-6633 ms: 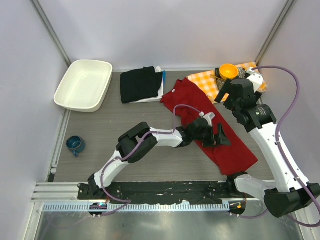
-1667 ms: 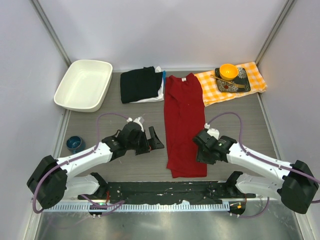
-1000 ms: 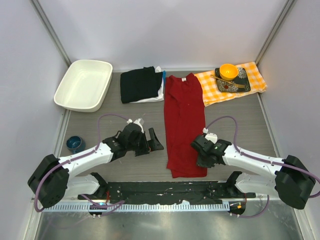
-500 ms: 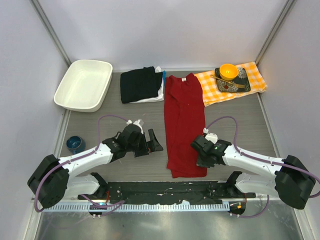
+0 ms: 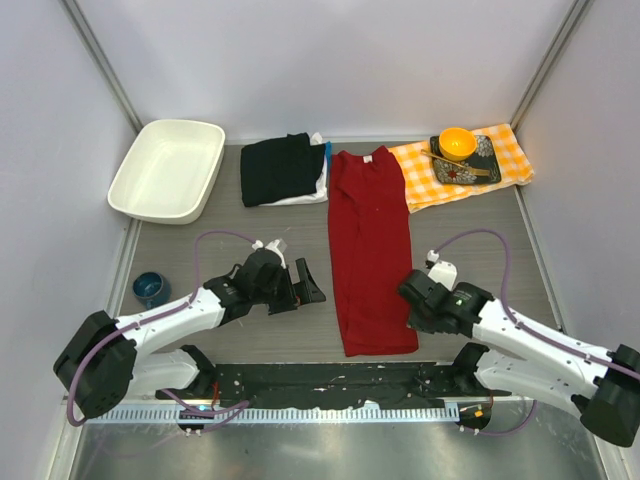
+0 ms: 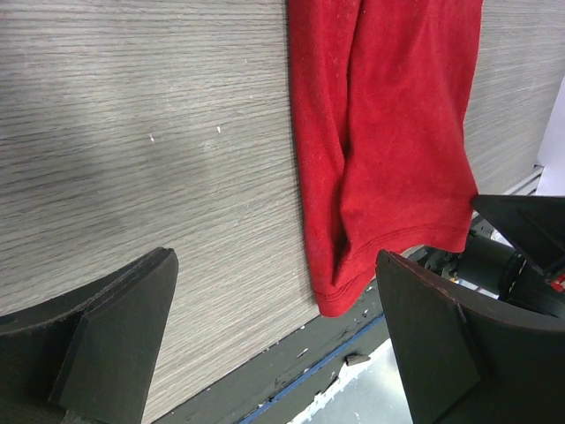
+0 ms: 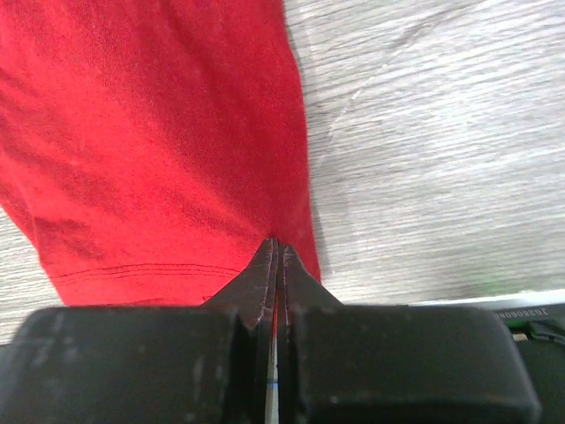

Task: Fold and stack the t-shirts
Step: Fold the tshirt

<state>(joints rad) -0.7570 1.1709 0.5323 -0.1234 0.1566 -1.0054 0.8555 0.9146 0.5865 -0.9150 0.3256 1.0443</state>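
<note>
**Red t-shirt flat on the table, right gripper closed at its near hem**

Red t-shirt [image 5: 370, 240] lies spread as a long narrow strip down the middle of the grey wood-grain table [image 5: 200, 240]. Its collar is at the far end and its hem is at the near edge, and both sides look folded inward.

The right gripper [image 5: 415, 312] sits at the shirt's near right corner. In the right wrist view its fingers [image 7: 252, 283] are pressed together with no gap, their tips on the shirt's right edge just above the stitched hem. A thin sliver of red shows between them, so they seem to have pinched a bit of the cloth, though the contact itself is hidden.

The left gripper [image 5: 308, 285] hovers over bare table just left of the shirt. Its jaws are spread as wide as they go and hold nothing. The left wrist view shows the shirt's near left corner between the two fingers [image 6: 115, 327], with neither touching it.

At the far side, left of the collar, a folded black t-shirt [image 5: 282, 168] rests on a folded white t-shirt [image 5: 318, 141], of which only edges show. Further left is a white tub [image 5: 168, 170], and a blue mug [image 5: 152, 289] stands at the left edge. At the far right, an orange-and-white checked cloth [image 5: 510, 160] carries a dark tray [image 5: 482, 160] with an orange bowl [image 5: 457, 141].
</note>
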